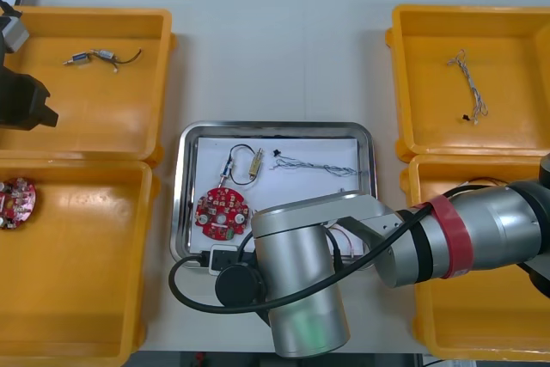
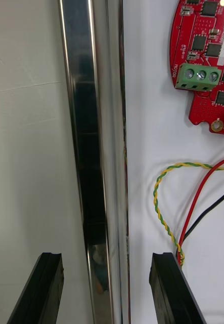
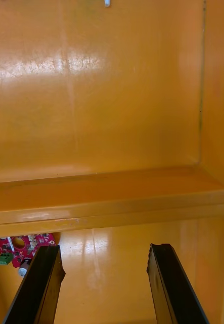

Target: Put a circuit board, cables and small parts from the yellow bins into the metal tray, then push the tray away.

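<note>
Straddling the near rim of the metal tray, the right gripper has its fingers spread apart, one over the bare table outside the tray and the other over the white floor inside; whether either touches the rim cannot be told. The rim's long line runs between the two fingers, so the tray's body lies on the far side of the outer finger, away from the robot. That suits a push: the right arm is clearly the nearer one. Inside the tray lie a red circuit board, a blue and white cable, a small metal part and red and yellow wires. Loading looks finished. The left gripper, fingers also apart, hangs over the left bins.
</note>
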### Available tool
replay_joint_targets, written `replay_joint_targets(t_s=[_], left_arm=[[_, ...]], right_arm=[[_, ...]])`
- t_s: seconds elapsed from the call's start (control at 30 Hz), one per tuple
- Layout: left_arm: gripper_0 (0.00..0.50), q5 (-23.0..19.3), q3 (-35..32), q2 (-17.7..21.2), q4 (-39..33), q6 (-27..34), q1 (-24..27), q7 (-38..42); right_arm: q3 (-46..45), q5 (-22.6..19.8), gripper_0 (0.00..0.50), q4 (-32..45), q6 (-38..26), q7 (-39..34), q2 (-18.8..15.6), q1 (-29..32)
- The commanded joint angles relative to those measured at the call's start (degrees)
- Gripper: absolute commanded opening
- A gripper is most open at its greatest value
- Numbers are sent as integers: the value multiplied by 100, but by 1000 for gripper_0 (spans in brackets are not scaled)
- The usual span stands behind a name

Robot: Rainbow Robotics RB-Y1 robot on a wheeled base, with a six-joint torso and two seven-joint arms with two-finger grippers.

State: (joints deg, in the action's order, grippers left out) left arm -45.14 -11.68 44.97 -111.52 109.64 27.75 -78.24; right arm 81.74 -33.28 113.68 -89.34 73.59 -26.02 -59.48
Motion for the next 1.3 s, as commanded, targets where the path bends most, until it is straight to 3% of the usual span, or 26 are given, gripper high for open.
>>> replay_joint_targets(t_s=[0.03, 1.3], left_arm=[[500, -30, -168, 284, -54, 36, -68, -350], [500, -30, -168, 284, -54, 36, -68, -350]], right_arm=[[88, 76, 500, -83, 48, -46, 256, -160], [194, 287, 500, -101, 83, -38, 335, 156]])
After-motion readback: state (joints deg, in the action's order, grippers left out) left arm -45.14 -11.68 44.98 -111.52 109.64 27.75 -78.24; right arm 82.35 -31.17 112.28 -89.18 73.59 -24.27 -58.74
